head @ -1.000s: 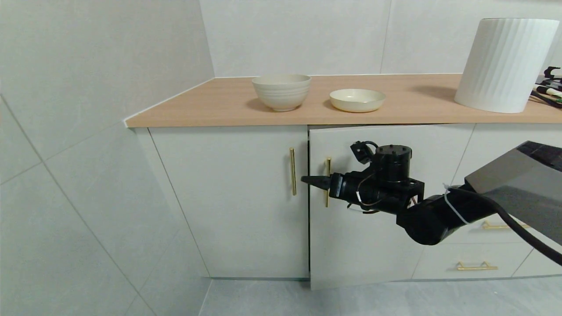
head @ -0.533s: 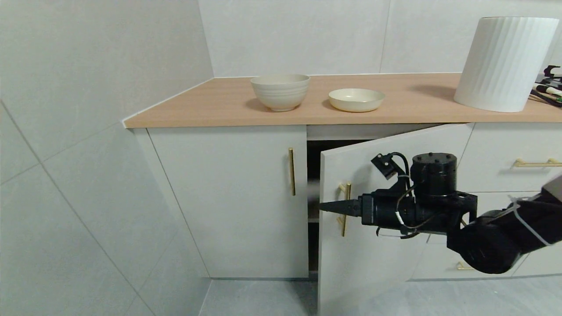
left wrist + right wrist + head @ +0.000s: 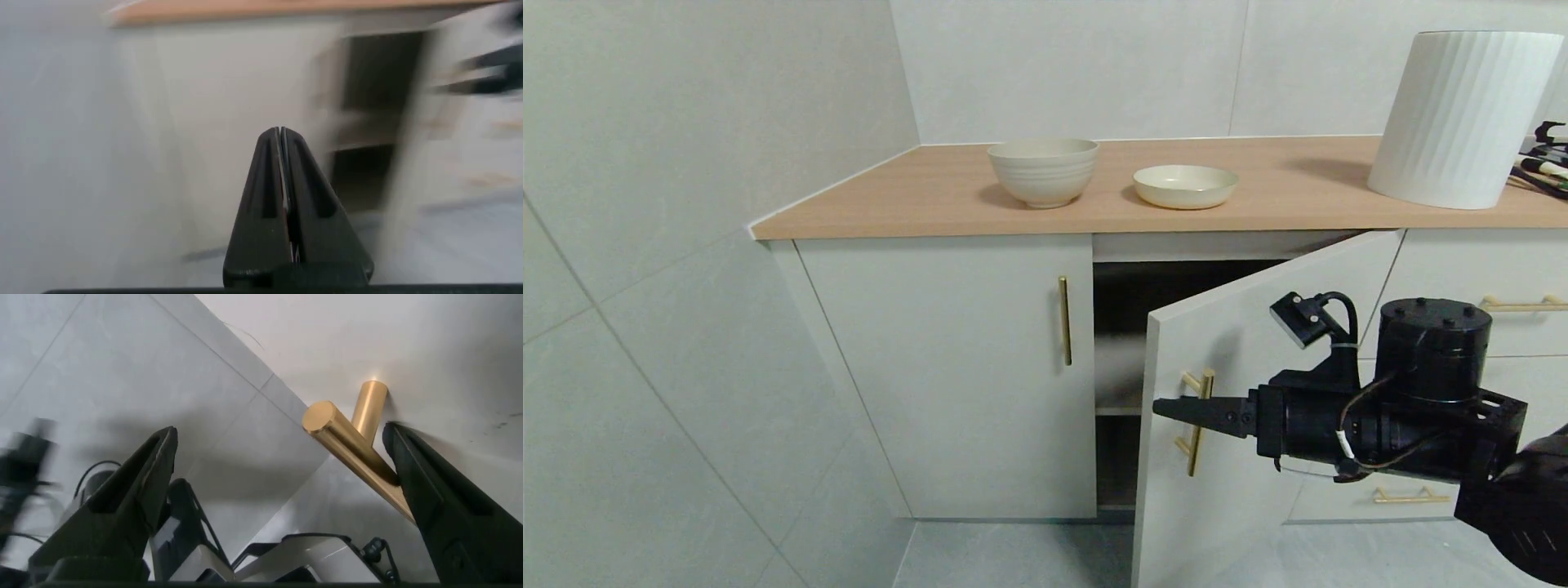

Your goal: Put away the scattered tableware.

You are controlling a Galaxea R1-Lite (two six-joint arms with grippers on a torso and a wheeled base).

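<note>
Cabinet opening (image 3: 1123, 327): free gap between closed left door (image 3: 947, 367) and half-open right door (image 3: 1225, 351).
Right door: walls off the opening's 3 o'clock side.
Handle (image 3: 1195, 449): right gripper (image 3: 1172, 407) straddles it, fingers (image 3: 131, 498) spread.
Countertop (image 3: 890, 200): bare at 9 o'clock of the bowl (image 3: 1044, 170).

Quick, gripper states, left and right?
Left gripper: shut, empty.
Right gripper: open, straddling the door handle, not clamped.

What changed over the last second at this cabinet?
The right gripper drew back and rightward with the gold handle between its open jaws, swinging the right cabinet door from barely ajar to half open. The bowl, shallow dish and left door stayed put.
</note>
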